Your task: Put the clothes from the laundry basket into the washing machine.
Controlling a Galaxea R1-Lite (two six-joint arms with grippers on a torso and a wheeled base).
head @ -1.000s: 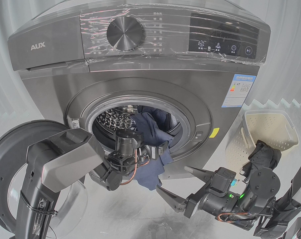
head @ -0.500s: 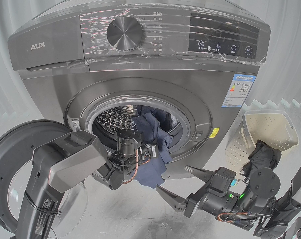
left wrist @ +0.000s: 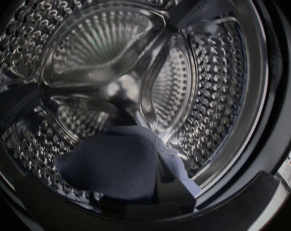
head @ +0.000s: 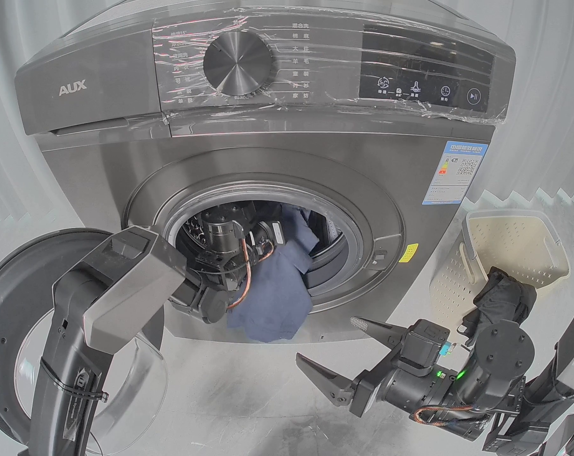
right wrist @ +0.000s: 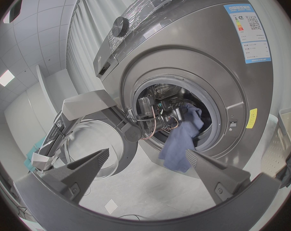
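The blue garment (head: 271,292) lies half in the washing machine (head: 375,159): its upper part is bunched inside the drum, and the rest hangs over the front lip of the opening. The left gripper (left wrist: 142,193), inside the drum, is closed on the bunched cloth. The right gripper (head: 325,339) hangs low and near, right of the opening, spread wide and empty. At right, a dark garment (head: 502,296) drapes over the near rim of the laundry basket (head: 540,248).

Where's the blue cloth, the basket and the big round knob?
blue cloth (head: 271,299), head view: on the part hanging down in front.
basket (head: 521,242), head view: on its holey inside wall.
knob (head: 238,63), head view: on the middle of its shiny face.
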